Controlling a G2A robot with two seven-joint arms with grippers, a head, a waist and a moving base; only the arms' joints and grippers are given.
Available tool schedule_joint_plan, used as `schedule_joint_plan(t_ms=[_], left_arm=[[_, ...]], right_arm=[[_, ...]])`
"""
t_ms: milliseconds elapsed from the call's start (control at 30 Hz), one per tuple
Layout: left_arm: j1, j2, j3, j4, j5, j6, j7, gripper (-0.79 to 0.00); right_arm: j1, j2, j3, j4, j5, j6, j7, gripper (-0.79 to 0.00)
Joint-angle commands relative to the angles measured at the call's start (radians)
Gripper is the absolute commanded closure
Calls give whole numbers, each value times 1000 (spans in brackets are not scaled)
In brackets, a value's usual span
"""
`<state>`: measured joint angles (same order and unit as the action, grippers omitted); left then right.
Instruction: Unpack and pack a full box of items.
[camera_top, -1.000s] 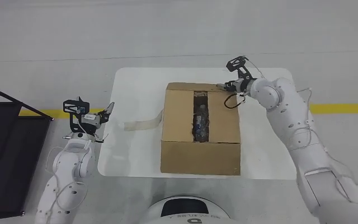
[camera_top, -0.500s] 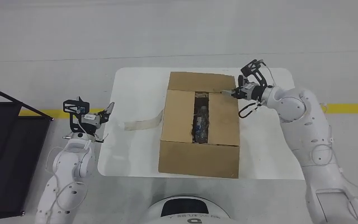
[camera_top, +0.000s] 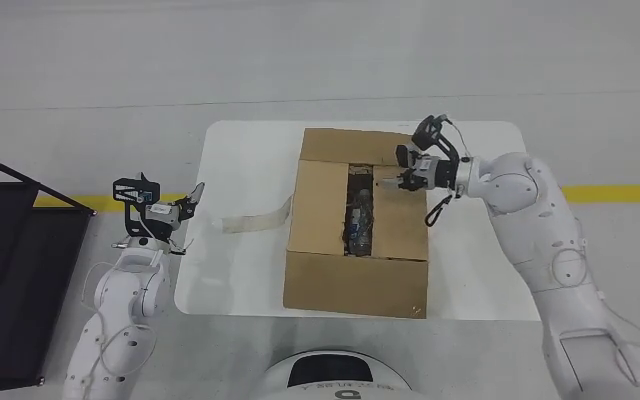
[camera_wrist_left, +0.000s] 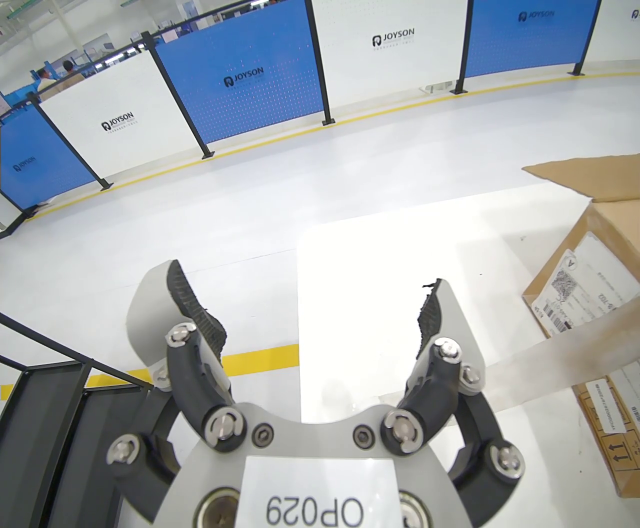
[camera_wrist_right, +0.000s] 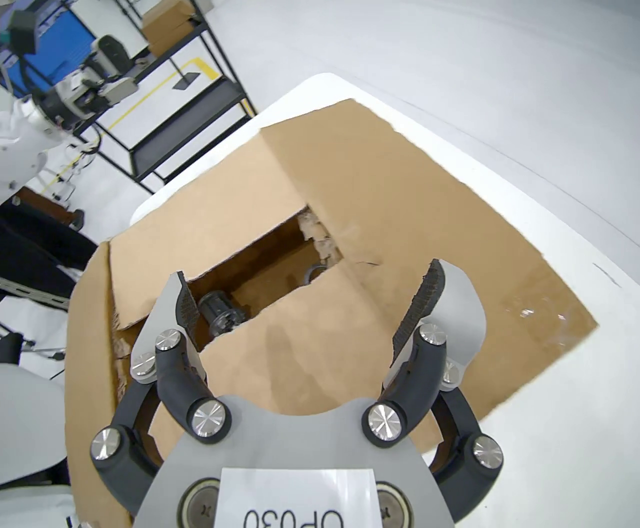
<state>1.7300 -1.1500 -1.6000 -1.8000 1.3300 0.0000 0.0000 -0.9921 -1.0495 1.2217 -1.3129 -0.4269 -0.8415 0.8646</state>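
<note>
A brown cardboard box (camera_top: 357, 225) stands in the middle of the white table (camera_top: 240, 160). Its two long top flaps leave a narrow gap (camera_top: 359, 215) in which dark items show. My right gripper (camera_top: 390, 183) hovers open over the right flap, beside the gap's far end. In the right wrist view the gripper (camera_wrist_right: 310, 280) is spread over that flap (camera_wrist_right: 310, 350), with a dark round item (camera_wrist_right: 220, 312) in the gap. My left gripper (camera_top: 190, 200) is open and empty at the table's left edge, apart from the box (camera_wrist_left: 590, 300).
A loose strip of tape (camera_top: 255, 218) runs from the box's left side across the table toward the left gripper. A black rack (camera_top: 20, 250) stands on the floor at the left. Bare table lies right of the box (camera_top: 480, 250).
The right gripper has come from the box's far right corner inward over the right flap, toward the gap. The far end flap has folded outward. The left arm has not moved.
</note>
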Motion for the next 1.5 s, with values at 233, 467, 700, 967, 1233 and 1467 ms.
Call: schedule_joint_plan(t_ms=[233, 467, 700, 967, 1233, 1467], left_arm=[[0, 0, 0, 0, 0, 0, 0, -785], [0, 0, 0, 0, 0, 0, 0, -785], [0, 0, 0, 0, 0, 0, 0, -785], [0, 0, 0, 0, 0, 0, 0, -785], [0, 0, 0, 0, 0, 0, 0, -785], [0, 0, 0, 0, 0, 0, 0, -785]], right_arm=[[96, 8, -225, 89, 135, -42, 72, -785], [194, 2, -381, 159, 194, -24, 90, -785], [277, -13, -517, 210, 259, 13, 127, -785], [383, -20, -720, 215, 389, -29, 85, -785], [510, 8, -913, 249, 568, -171, -57, -785], [612, 21, -984, 181, 666, -171, -57, -785]])
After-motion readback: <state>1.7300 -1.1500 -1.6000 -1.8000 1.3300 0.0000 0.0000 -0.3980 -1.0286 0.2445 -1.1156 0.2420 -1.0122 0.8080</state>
